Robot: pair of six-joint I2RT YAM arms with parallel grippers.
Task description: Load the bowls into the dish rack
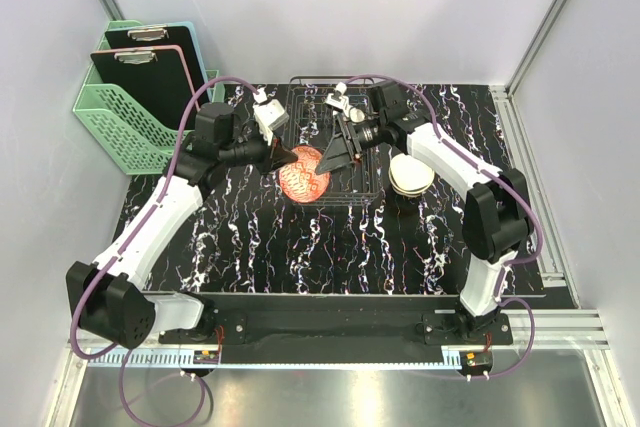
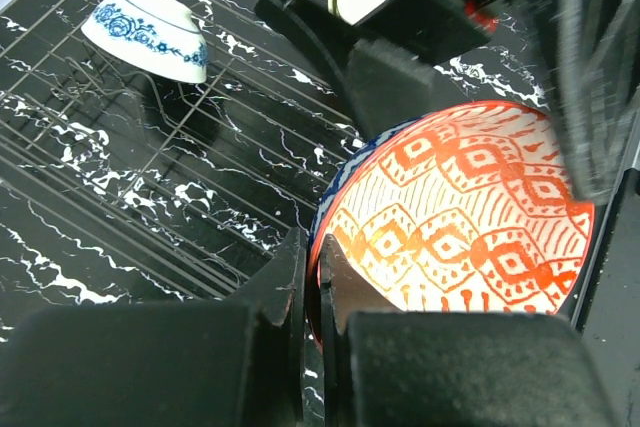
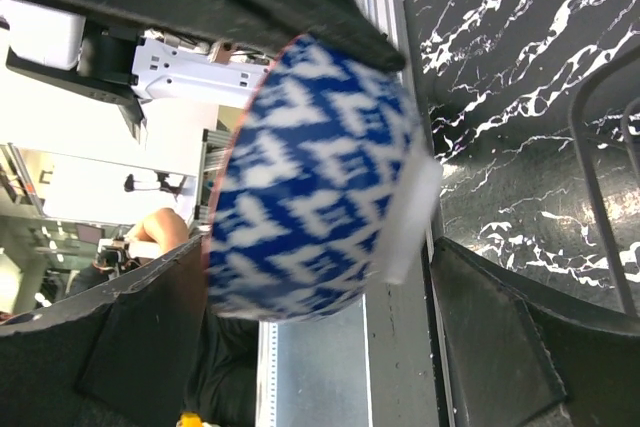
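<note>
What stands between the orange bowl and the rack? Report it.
Nothing visible. The orange bowl, pinched by the left pincer, hangs at the near-left corner of the rack; the blue-patterned bowl in it sits well aside.

both my arms reach inward toward each other. my left pincer [image 2: 312, 257] pinches the bowl [image 2: 450, 217] rim; my right pincer [image 1: 338, 155] straddles it, grip unclear.

Rack [image 1: 312, 112]: dark wire, flat on the table centre-back. Orange bowl [image 1: 303, 176]: diamond-patterned inside, blue-and-white outside, tipped up on edge at the rack's front-left. White bowl [image 2: 150, 35] with blue flowers: upside down, tilted on the rack wires. Pale stack [image 1: 411, 175] of bowls: on the table just right of the rack.
</note>
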